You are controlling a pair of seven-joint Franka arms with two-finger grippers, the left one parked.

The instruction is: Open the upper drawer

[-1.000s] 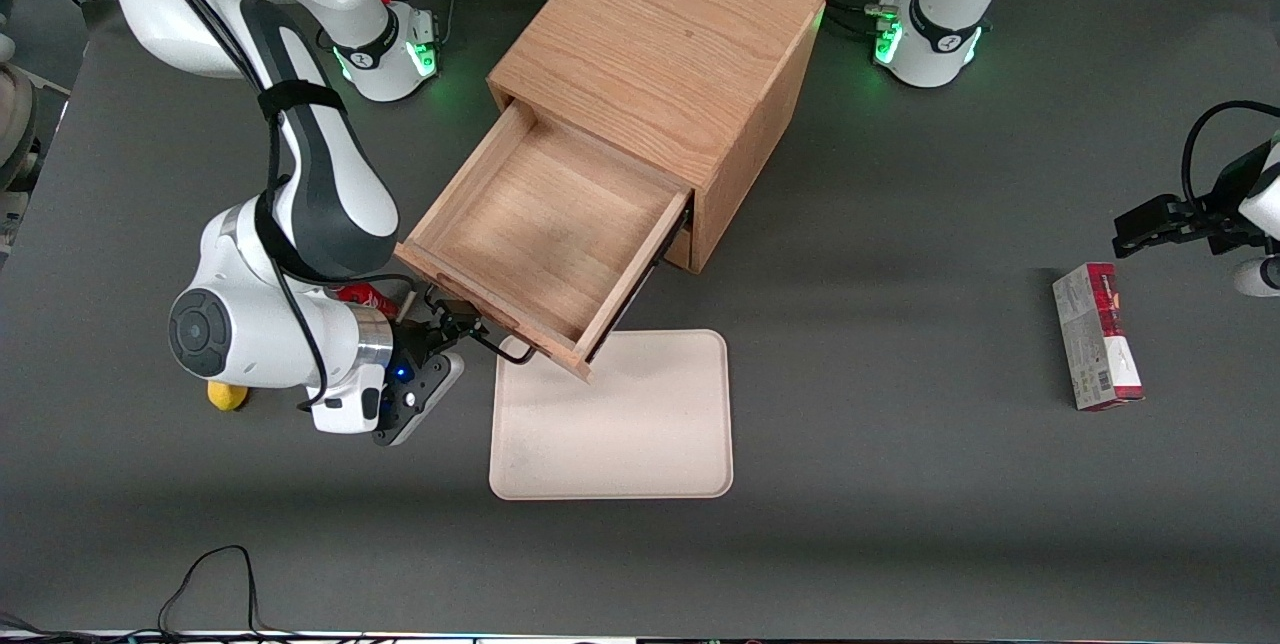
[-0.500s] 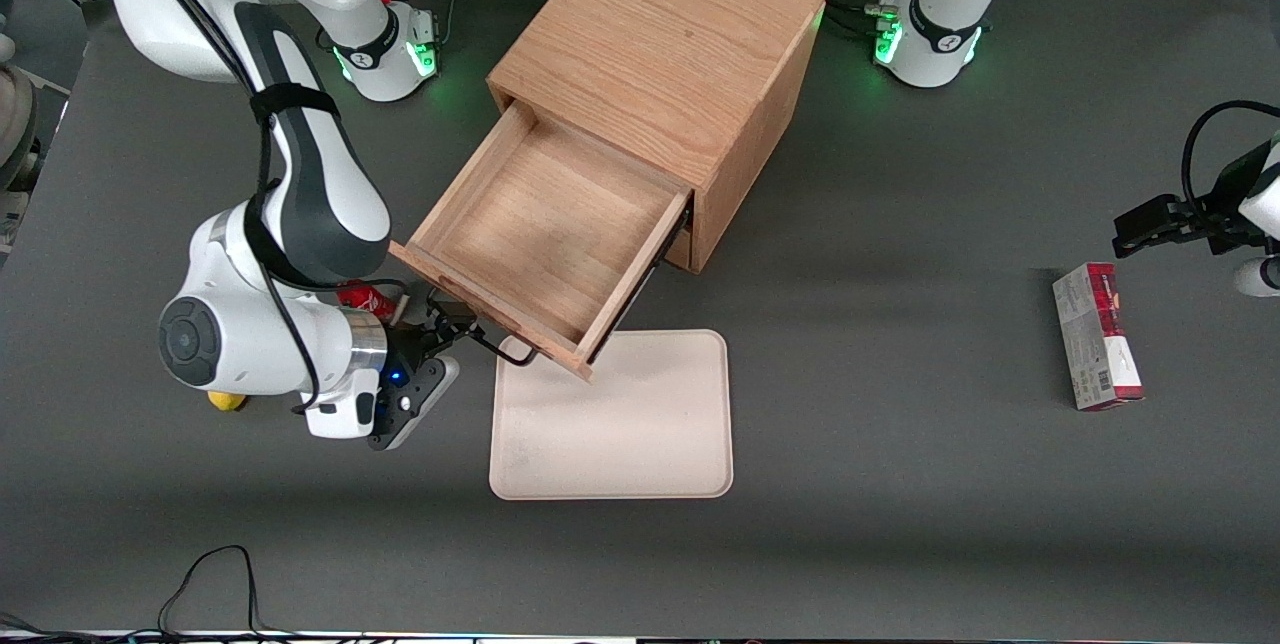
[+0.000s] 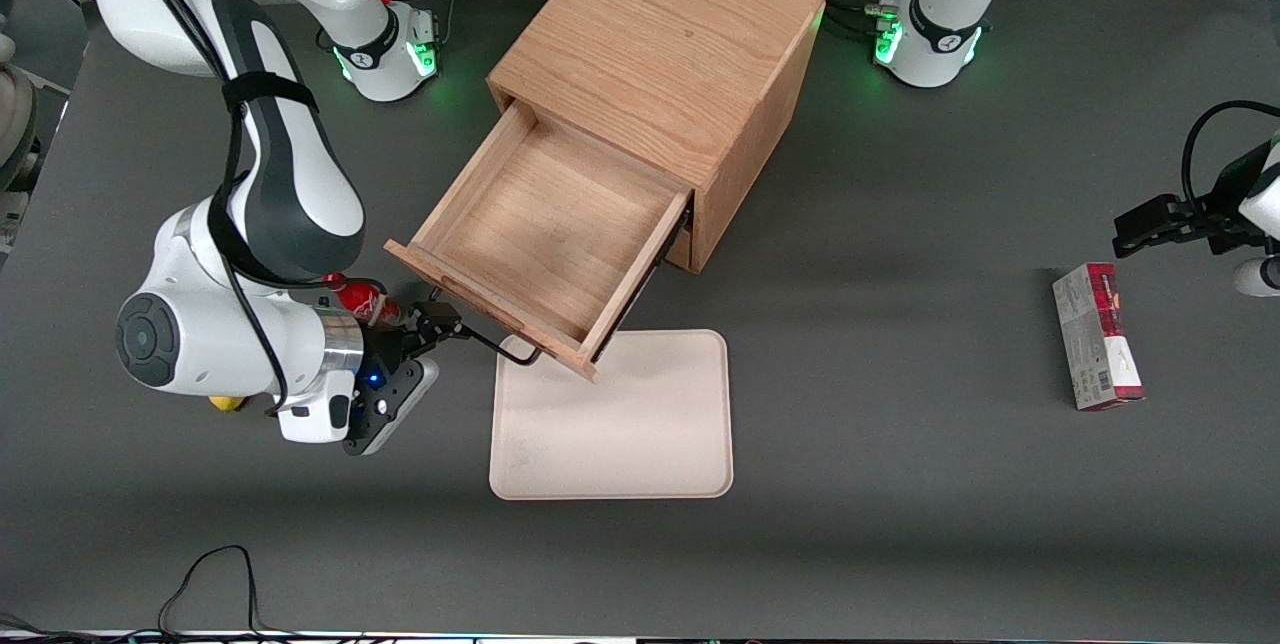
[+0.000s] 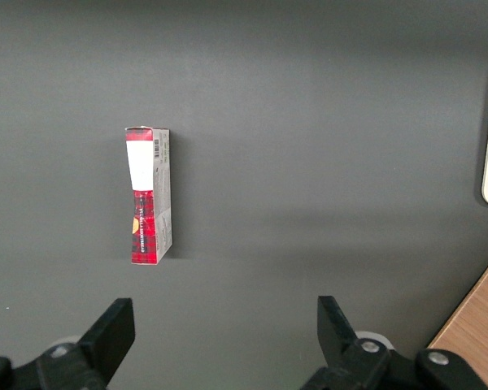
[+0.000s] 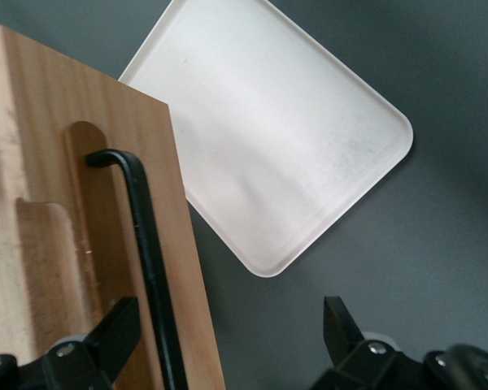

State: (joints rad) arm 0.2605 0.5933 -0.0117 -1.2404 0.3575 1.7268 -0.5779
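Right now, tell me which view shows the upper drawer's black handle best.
The right wrist view: the handle runs down the upper drawer front, beside the open gripper. The front view shows a thin sliver; the left wrist view shows none.

A robotics lab bench: a dark grey mat-covered table [image 3: 900, 484] carries bolted arm bases lit green [image 3: 925, 39], loose cables [image 3: 205, 574], and staged props, an oak cabinet [image 3: 680, 44] and beige tray [image 3: 640, 434], near the spread-fingered gripper [image 3: 430, 319]

Right arm bent low, wrist angled steeply down, hand [image 3: 432, 322] fingers spread
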